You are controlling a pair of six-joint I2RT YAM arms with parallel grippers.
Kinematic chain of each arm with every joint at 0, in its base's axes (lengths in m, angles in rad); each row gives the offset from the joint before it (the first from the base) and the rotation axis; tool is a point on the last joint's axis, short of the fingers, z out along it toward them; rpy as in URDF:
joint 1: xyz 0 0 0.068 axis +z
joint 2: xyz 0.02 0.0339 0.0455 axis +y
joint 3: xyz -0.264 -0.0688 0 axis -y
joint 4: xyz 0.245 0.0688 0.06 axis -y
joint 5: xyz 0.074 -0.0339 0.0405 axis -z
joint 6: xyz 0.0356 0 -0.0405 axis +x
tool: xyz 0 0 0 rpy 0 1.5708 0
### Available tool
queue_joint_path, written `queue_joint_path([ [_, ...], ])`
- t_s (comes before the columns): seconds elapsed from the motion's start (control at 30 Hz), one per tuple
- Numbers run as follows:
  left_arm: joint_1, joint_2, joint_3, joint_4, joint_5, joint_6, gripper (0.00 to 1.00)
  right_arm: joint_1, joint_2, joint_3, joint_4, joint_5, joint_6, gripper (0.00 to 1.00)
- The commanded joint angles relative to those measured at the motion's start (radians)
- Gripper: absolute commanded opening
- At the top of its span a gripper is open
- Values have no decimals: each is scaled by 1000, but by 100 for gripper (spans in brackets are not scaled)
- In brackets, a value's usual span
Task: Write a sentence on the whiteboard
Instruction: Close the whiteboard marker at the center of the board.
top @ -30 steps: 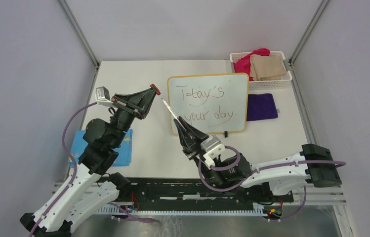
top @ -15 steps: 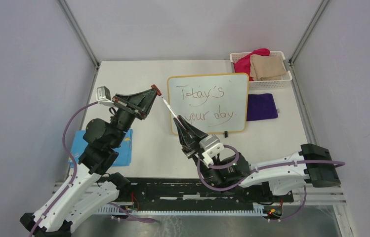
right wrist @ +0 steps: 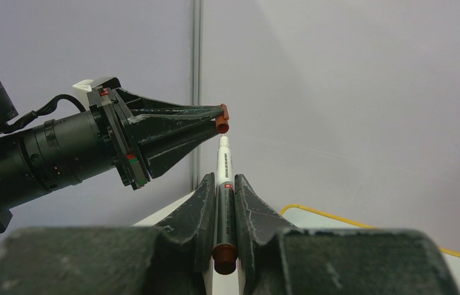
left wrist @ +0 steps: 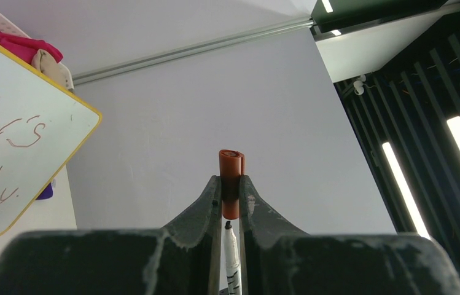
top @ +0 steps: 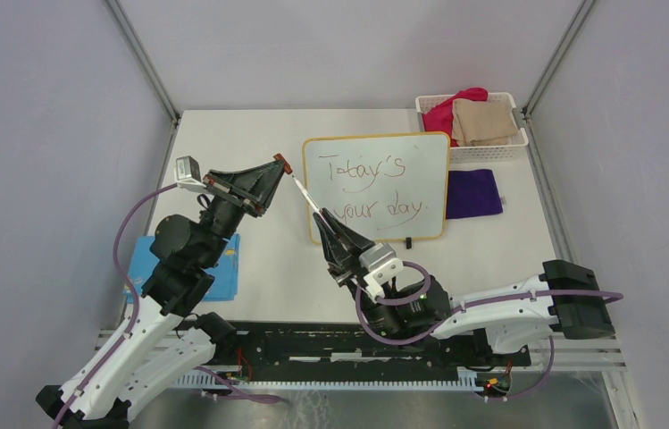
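The whiteboard [top: 429,179] stands at the table's middle, and the sentence [top: 371,189] on it reads "Today's your day." in two thin dark lines. My left gripper [top: 281,166] hangs just left of the board, shut on an orange-red marker cap [left wrist: 231,178]. The right gripper [top: 324,222] is shut on the marker [right wrist: 223,184] by its dark barrel. The marker slants up and left, its bare tip [left wrist: 228,226] just short of the cap's [right wrist: 222,123] mouth and in line with it. The board's yellow frame [right wrist: 350,224] shows low in the right wrist view.
A white basket [top: 513,147] with pink and beige cloths stands at the back right. A purple cloth [top: 473,193] lies beside the whiteboard's right edge. A blue card [top: 138,259] lies under my left arm near the table's left edge.
The right arm has crept slightly left and forward, bringing the marker's tip a little closer to the cap. The left arm has not moved.
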Motion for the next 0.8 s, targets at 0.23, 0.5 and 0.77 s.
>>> queue_joint_path([
  [0.23, -4, -19, 12, 24, 33, -3, 2, -5, 2, 51, 32, 10, 5, 0],
  [0.5, -3, -18, 14, 24, 41, -2, 2, -5, 6, 55, 34, 9, 4, 0],
  [0.77, -4, -26, 5, 15, 3, -7, 2, -5, 0, 50, 31, 5, 11, 0],
])
